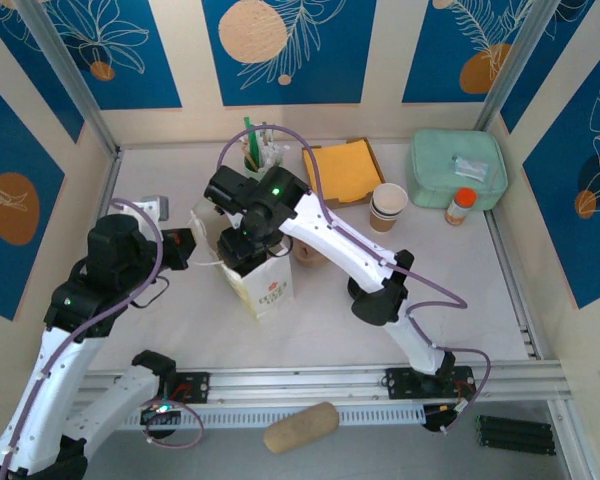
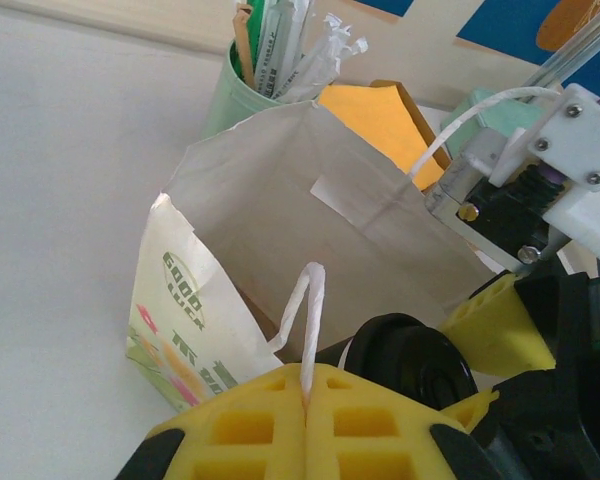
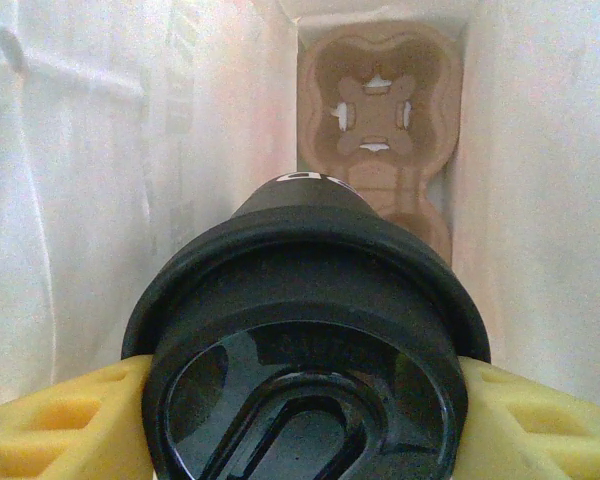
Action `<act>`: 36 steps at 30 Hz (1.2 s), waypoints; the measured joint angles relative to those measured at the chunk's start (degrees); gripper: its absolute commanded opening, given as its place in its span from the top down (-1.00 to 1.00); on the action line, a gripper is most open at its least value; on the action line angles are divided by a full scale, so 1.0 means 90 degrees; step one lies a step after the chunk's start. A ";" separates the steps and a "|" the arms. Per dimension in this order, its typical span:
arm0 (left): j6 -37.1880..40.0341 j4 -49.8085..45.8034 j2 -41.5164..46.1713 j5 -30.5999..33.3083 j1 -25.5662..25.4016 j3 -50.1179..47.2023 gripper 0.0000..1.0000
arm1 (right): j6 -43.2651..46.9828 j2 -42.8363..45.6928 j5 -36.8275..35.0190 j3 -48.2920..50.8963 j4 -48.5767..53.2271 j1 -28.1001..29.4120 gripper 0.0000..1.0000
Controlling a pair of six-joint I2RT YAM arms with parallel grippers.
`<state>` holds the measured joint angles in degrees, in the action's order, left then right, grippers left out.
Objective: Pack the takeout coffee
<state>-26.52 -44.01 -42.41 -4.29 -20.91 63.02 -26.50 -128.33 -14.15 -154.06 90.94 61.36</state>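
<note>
LEFT CLAW (image 2: 307, 400): together, pinching the white bag handle (image 2: 305, 300) | RIGHT CLAW (image 3: 300, 430): clamped on the coffee cup (image 3: 305, 290), a yellow finger on either side, black lid on | CUP: inside the open top of the paper bag (image 1: 268, 288), above the cardboard tray (image 3: 380, 110) on the bag floor | BAG: upright on the table (image 1: 460, 300), left of centre

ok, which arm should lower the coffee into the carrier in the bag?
Right. The right gripper holds the takeout coffee between the paper bag walls, above the pulp cup carrier at the bottom. The left gripper is shut on the white handle, apparently keeping the bag open, so it's busy.
</note>
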 measured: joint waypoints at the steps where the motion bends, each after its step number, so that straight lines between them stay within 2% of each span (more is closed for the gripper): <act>1: 0.0000 0.0010 0.0000 -0.0005 0.0000 -0.0005 1.00 | -0.0002 -0.0022 0.0000 -0.0007 0.0002 -0.0005 -0.09; 11: -0.0015 0.0041 0.0041 -0.0027 0.0000 -0.0073 1.00 | 0.0005 -0.0461 -0.0044 -0.0012 0.0053 -0.0046 -0.09; 36: -0.0017 0.0138 0.0041 -0.0141 0.0000 -0.0124 1.00 | 0.0007 -0.0777 -0.0389 0.0313 0.0129 0.0100 -0.08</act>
<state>-26.68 -42.76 -42.04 -5.56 -20.91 61.91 -26.44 -135.33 -17.65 -151.24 92.09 62.26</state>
